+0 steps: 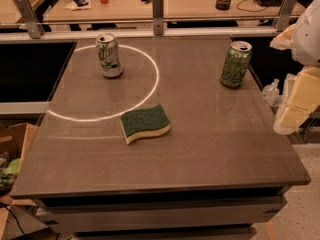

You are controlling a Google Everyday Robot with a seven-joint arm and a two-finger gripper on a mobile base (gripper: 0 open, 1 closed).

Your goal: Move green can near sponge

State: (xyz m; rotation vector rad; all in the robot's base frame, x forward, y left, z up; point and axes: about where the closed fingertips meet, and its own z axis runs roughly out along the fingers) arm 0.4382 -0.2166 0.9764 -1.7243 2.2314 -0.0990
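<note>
**Green can untouched, reach not yet begun**

The green can stands upright near the right rear corner of the tabletop. It is well apart from the sponge, which lies flat toward the middle front, scouring side up. The claw sits off the tabletop's right edge, higher than the can and to its right, touching nothing we can see — whether it is released or clenched we cannot tell. A white-silver can stands at the left rear, inside a ring of light; we leave it alone.

We judge the step in hand to be the approach to the green can. To do it well, we would come in from the right side, where nothing stands in the way. We would take the can around the middle of its body rather than by the rim — a thin-walled can, open on top, will likely dent or tip if squeezed high or hard. Then we lift it just clear, carry it left and forward, and set it upright just beside the sponge, not on it. Arriving on the sponge's right side means we never pass near the other can.
</note>
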